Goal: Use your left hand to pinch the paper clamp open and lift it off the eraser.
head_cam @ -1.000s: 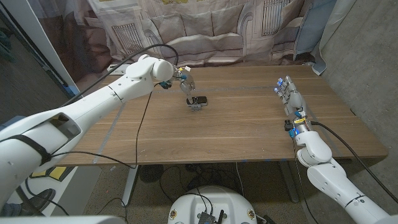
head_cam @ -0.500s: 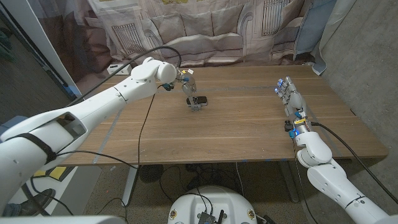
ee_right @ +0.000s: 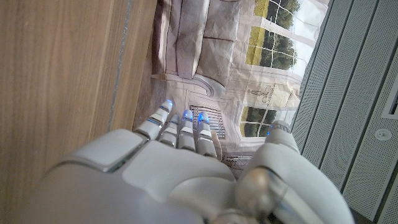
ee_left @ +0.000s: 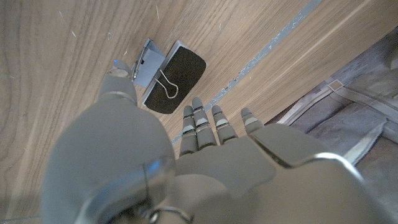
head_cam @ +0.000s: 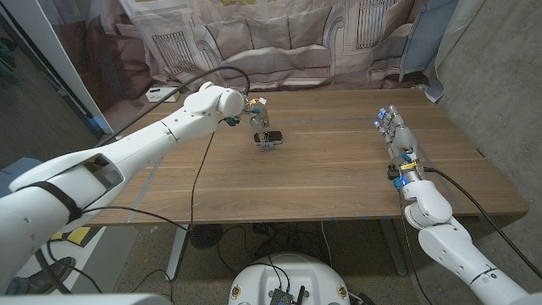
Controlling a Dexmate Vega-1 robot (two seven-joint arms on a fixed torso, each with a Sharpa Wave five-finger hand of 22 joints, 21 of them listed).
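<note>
Head view: the paper clamp (head_cam: 269,138) sits on the eraser (head_cam: 273,135) mid-table, just at 5 o'clock of the left hand (head_cam: 259,115). The right hand (head_cam: 394,131) waits far off at 3 o'clock, fingers straight, holding nothing.

Left wrist view: the left hand (ee_left: 186,155) (fingers spread, empty) hovers by the paper clamp (ee_left: 160,76), thumb tip just beside it.

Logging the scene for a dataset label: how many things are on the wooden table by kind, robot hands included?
Paper clamp: 1, clipped on the eraser
Eraser: 1
Robot hands: 2, left hand above the clamp, right hand at the table's right side
Total: 4
</note>
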